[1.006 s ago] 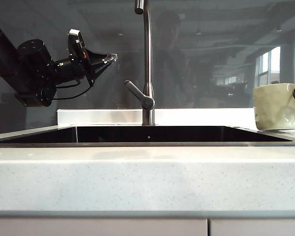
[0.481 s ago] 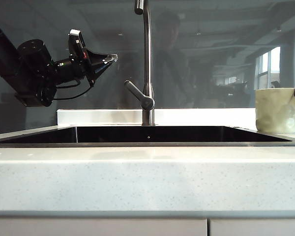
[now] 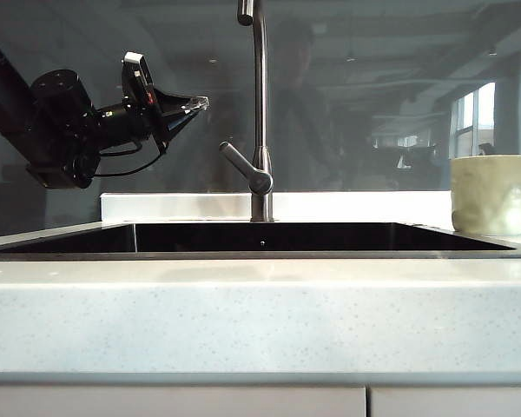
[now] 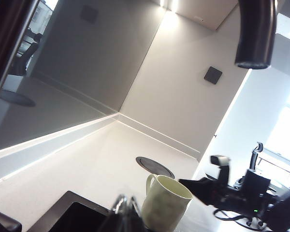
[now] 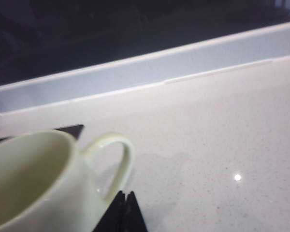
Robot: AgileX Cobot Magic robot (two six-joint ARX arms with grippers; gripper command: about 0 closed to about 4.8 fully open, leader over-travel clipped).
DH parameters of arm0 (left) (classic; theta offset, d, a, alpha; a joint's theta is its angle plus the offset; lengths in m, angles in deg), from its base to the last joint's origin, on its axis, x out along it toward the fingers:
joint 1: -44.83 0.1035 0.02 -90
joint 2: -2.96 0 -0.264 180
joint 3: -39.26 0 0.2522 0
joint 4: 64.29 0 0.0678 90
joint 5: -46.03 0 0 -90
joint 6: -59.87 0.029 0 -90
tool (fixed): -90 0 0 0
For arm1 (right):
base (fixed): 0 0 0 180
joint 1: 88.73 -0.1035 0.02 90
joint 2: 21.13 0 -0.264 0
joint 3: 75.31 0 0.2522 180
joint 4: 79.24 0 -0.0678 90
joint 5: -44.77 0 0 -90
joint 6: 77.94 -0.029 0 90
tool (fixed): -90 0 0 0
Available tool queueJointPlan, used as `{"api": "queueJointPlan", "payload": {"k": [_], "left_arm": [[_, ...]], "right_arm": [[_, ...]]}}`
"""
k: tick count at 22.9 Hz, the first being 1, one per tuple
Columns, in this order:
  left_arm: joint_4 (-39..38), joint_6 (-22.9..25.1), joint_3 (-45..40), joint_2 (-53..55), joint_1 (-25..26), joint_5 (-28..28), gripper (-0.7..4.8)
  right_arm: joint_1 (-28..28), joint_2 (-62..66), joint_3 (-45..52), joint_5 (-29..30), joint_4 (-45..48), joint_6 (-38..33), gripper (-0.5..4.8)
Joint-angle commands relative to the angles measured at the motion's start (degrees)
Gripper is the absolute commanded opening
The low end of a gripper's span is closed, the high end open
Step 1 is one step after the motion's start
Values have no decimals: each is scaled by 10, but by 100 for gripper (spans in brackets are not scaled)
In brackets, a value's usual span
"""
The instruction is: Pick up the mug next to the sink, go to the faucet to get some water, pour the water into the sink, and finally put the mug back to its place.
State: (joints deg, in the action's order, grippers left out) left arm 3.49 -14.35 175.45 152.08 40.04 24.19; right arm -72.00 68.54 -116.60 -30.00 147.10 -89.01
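Two arms are compared: in the exterior view the left end effector [image 3: 195, 102], pinched shut and empty, is held high, far from the mug [image 3: 491, 195] on the counter [image 3: 260, 313]. In the right wrist view the right end effector [image 5: 125, 197], also shut and empty, is seen just beside the mug's handle [image 5: 121, 159]

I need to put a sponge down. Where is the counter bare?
Bare: the front counter strip before the sink, and counter beyond the mug. Crowded: the mug's handle side, where the right gripper sits shut.
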Motion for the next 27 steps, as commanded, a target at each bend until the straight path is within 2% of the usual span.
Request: {"api": "queueJointPlan", "payload": {"k": [1, 5, 7, 11, 24, 26, 27], "left_arm": [[13, 1, 1, -5, 1, 0, -5], [12, 0, 1, -5, 1, 0, -5], [10, 0, 1, -5, 1, 2, -5], [-1, 1, 1, -4, 1, 2, -5], [-11, 1, 1, -4, 2, 2, -5], [-48, 7, 1, -13, 3, 14, -5], [-66, 32, 1, -20, 4, 30, -5]], "right_arm": [[-1, -62, 35, 5, 14, -29, -6], [-1, -184, 102, 74, 9, -40, -6], [-1, -219, 118, 90, 2, -40, -6], [-1, -259, 135, 91, -3, -39, -6], [-1, -260, 135, 91, -16, -39, -6], [-1, -260, 135, 91, -16, -39, -6], [-1, -260, 135, 91, -16, -39, -6]]}}
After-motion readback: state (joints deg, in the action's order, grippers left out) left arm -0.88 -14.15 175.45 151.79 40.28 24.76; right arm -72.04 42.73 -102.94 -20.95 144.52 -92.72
